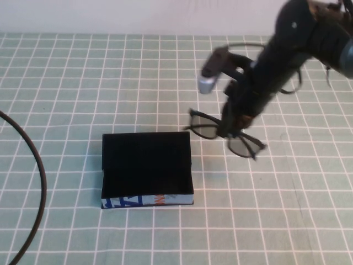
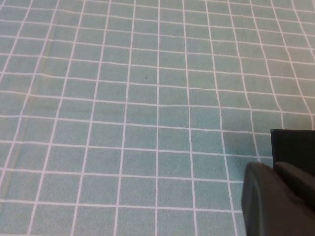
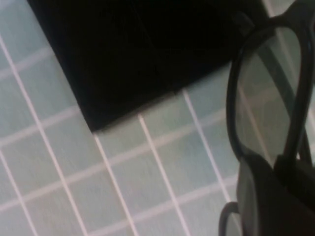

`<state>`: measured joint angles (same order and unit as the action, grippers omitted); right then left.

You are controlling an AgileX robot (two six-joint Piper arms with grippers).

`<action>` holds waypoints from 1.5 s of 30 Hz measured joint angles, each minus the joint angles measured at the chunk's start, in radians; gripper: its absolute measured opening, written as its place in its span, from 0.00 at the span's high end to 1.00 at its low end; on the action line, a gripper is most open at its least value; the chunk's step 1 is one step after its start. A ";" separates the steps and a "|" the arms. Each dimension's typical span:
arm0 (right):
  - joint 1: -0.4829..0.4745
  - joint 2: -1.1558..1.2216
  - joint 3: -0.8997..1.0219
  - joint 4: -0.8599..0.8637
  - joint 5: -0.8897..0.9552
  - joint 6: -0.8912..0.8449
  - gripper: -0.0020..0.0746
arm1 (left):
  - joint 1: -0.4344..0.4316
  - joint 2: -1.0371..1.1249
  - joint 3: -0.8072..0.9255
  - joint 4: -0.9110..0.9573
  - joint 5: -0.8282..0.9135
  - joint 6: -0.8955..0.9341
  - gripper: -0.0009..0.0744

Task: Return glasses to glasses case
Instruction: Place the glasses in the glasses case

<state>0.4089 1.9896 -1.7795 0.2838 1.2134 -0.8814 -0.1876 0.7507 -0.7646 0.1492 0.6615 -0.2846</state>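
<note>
The glasses case (image 1: pixel 146 165) lies open on the green checked cloth, black inside, with its light-blue printed front side (image 1: pixel 146 200) facing me. My right gripper (image 1: pixel 234 130) is shut on the black glasses (image 1: pixel 207 128) and holds them tilted above the cloth, just right of the case's back right corner. The right wrist view shows one lens rim (image 3: pixel 234 88) by my right gripper (image 3: pixel 278 169), with the case (image 3: pixel 147 49) beyond. My left gripper (image 2: pixel 273 167) is out of the high view. It hangs shut over bare cloth, with a corner of the case (image 2: pixel 295 145) beside it.
A dark cable (image 1: pixel 38 165) curves across the cloth at the left edge. Thin black wires (image 1: pixel 292 83) hang by the right arm at the back right. The checked cloth covers the whole table.
</note>
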 joint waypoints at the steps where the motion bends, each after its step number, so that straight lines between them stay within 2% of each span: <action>1: 0.017 0.000 -0.019 0.000 -0.001 0.000 0.95 | 0.000 0.000 0.000 0.000 0.000 0.000 0.99; 9: 0.213 0.047 -0.170 0.000 0.013 -0.002 0.95 | 0.000 0.000 0.000 0.000 0.000 0.000 0.99; 16: 0.306 0.149 -0.229 -0.010 0.014 -0.018 0.95 | 0.000 0.000 0.000 0.000 0.000 0.000 0.99; 26: 0.317 0.224 -0.229 -0.014 0.014 -0.023 0.94 | 0.000 0.000 0.000 0.000 0.011 0.000 0.99; 28: 0.317 0.224 -0.230 -0.014 0.014 -0.023 0.91 | 0.000 0.000 0.000 0.000 0.011 0.000 0.99; 34: 0.317 0.224 -0.230 -0.014 0.014 -0.023 0.72 | 0.000 0.000 0.000 0.000 0.014 0.000 0.99; 38: 0.317 0.224 -0.231 -0.015 0.014 -0.023 0.68 | 0.000 0.002 0.000 -0.012 0.058 0.010 0.99; 42: 0.317 0.212 -0.254 -0.029 0.014 -0.013 0.72 | 0.000 0.019 0.000 -0.081 0.109 0.175 0.99; 45: 0.313 0.186 -0.311 -0.030 0.016 0.041 0.86 | 0.000 0.053 0.000 -0.223 0.146 0.379 0.99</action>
<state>0.7220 2.1757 -2.0901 0.2534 1.2295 -0.8406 -0.1876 0.8035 -0.7646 -0.0742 0.8070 0.0946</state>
